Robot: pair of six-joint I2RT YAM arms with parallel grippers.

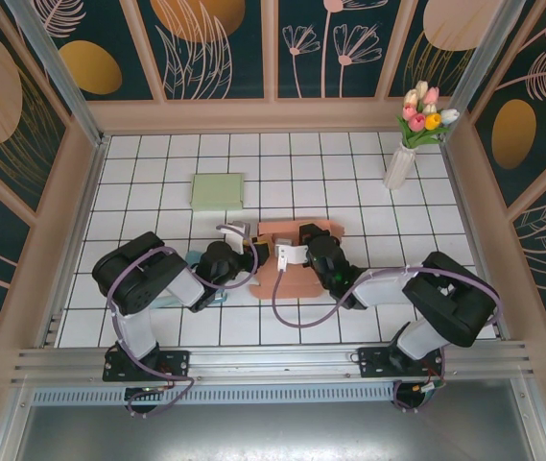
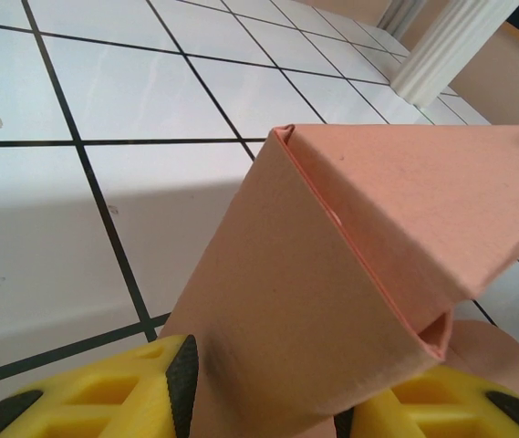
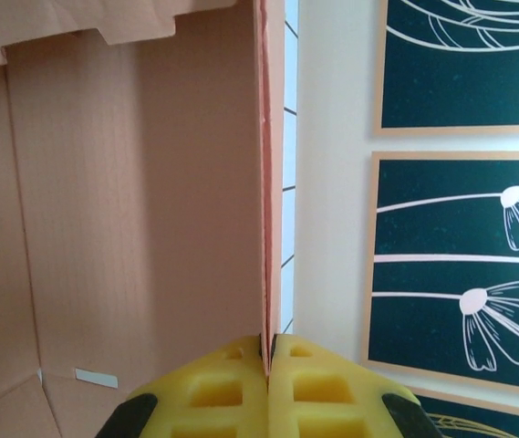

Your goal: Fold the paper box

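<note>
The pink paper box point(image 1: 290, 279) lies half-formed on the white tiled table between my two arms. From the left, my left gripper point(image 1: 253, 252) reaches into it. In the left wrist view a folded hollow side wall of the box point(image 2: 350, 274) slants between the yellow fingers point(image 2: 150, 392), and both black pads press on it, so the left gripper point(image 2: 268, 406) is part open around that wall. My right gripper point(image 1: 290, 254) meets the box from the right. Its yellow fingers point(image 3: 332, 392) pinch the thin upright edge of a box panel point(image 3: 131, 201), the right gripper point(image 3: 267, 351) shut tight on it.
A flat green box point(image 1: 217, 190) lies on the tiles behind the pink one. A white vase of tulips point(image 1: 402, 163) stands at the back right, its fluted base point(image 2: 441, 46) beyond the fold. A small teal object point(image 1: 192, 259) sits by the left arm. Tall dark floral panels in beige frames enclose the table on three sides.
</note>
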